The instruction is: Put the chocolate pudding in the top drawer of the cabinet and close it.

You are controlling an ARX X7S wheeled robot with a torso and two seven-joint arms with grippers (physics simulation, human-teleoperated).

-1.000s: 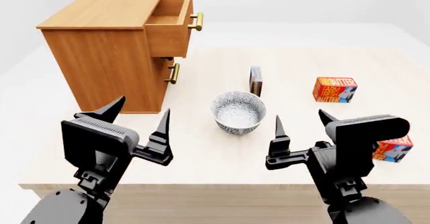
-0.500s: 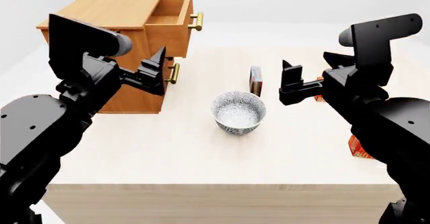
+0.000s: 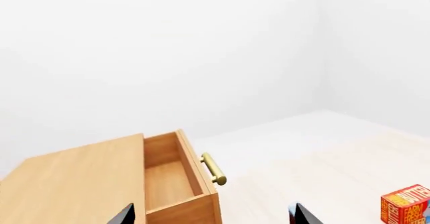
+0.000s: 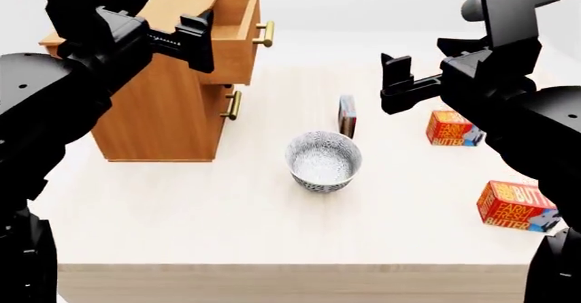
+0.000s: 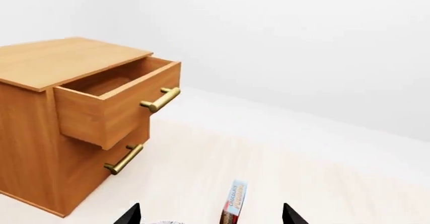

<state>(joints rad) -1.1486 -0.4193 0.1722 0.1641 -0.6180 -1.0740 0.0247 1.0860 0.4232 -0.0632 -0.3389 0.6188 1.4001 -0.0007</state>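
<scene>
The chocolate pudding (image 4: 347,116) stands on its narrow edge behind the bowl, its light blue edge (image 5: 234,204) showing in the right wrist view. The cabinet (image 4: 154,112) stands at the back left, with the top drawer (image 4: 234,37) pulled out and its brass handle (image 4: 264,33) facing right. The drawer's inside (image 3: 168,181) looks empty. My left gripper (image 4: 173,30) is raised in front of the cabinet top, open and holding nothing. My right gripper (image 4: 420,68) hovers open, high and to the right of the pudding. The pudding lies between its fingertips (image 5: 289,215) in the wrist view, well below them.
A patterned bowl (image 4: 323,160) sits mid-table in front of the pudding. Two butter boxes lie on the right, one further back (image 4: 454,128) and one nearer the front (image 4: 518,205). The lower drawer (image 4: 218,102) is shut. The table's front edge (image 4: 290,267) runs close below.
Both arms have risen from near the table's front edge. The left gripper is now up by the top drawer, the right one high beside the pudding. Nothing on the table moved.
</scene>
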